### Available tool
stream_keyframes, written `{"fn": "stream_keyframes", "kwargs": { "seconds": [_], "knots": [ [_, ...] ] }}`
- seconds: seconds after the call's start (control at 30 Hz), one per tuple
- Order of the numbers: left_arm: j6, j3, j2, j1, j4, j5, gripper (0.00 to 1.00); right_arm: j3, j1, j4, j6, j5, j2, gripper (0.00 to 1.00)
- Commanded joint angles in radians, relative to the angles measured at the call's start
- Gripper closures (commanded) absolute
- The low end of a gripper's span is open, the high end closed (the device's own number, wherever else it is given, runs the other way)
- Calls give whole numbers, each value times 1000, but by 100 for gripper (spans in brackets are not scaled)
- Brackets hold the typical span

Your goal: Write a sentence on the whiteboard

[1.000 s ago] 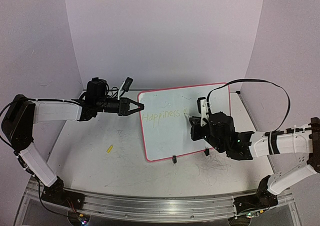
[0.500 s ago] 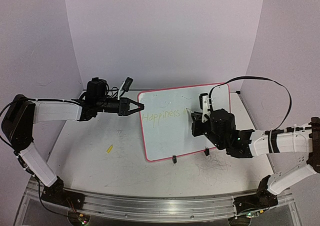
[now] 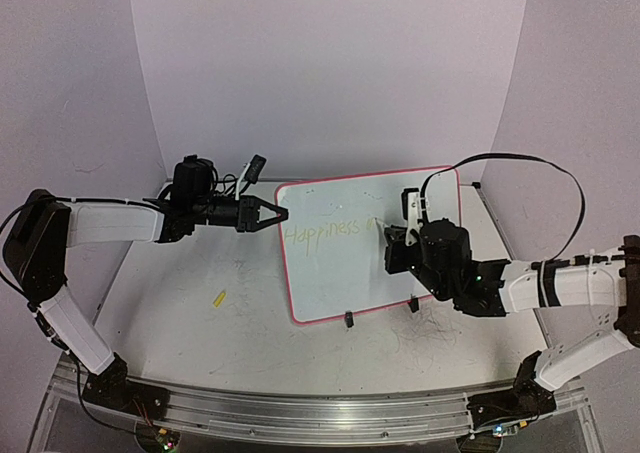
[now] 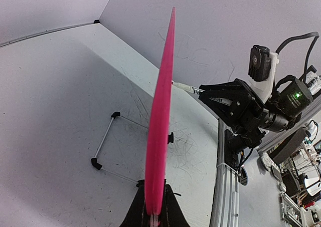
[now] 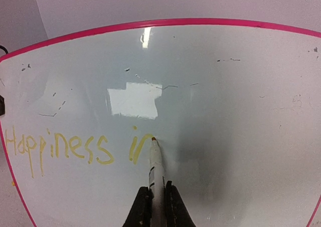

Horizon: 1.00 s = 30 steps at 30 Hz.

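Standing on the table [image 3: 200, 343], the whiteboard [image 3: 340, 283] carries the sentence [image 3: 320, 231], begun with "Happiness", in the top view. Left wrist: the left gripper [image 4: 154, 214] clamps the board's pink rim. Right wrist: the right gripper [image 5: 156, 204] pinches a marker [image 5: 156, 162], its tip on an unfinished "in". More words likely remain.

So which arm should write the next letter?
Right. The right end effector grips the marker, its tip at the whiteboard just after the yellow "in". The left end effector is clamped on the whiteboard's pink edge, probably steadying it, with no marker.
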Motion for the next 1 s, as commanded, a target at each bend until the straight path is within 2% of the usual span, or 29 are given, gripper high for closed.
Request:
{"fn": "stream_keyframes", "kwargs": {
  "seconds": [0.0,0.4,0.67,0.87,0.97],
  "knots": [
    [24,20,-28,-2,-37,-22,100,-1,-8,-51,29,3,-23,100],
    [26,20,-28,-2,-37,-22,100,-40,-3,-62,72,-27,-25,100],
    [26,19,-26,-2,-38,-23,100,12,-3,-56,24,-4,-23,100],
    [28,19,-26,-2,-38,-26,100,3,-4,-51,1,-37,-150,100],
    [27,23,-23,-2,-39,-22,100,-32,-6,-51,-21,-5,-217,100]
  ]
}}
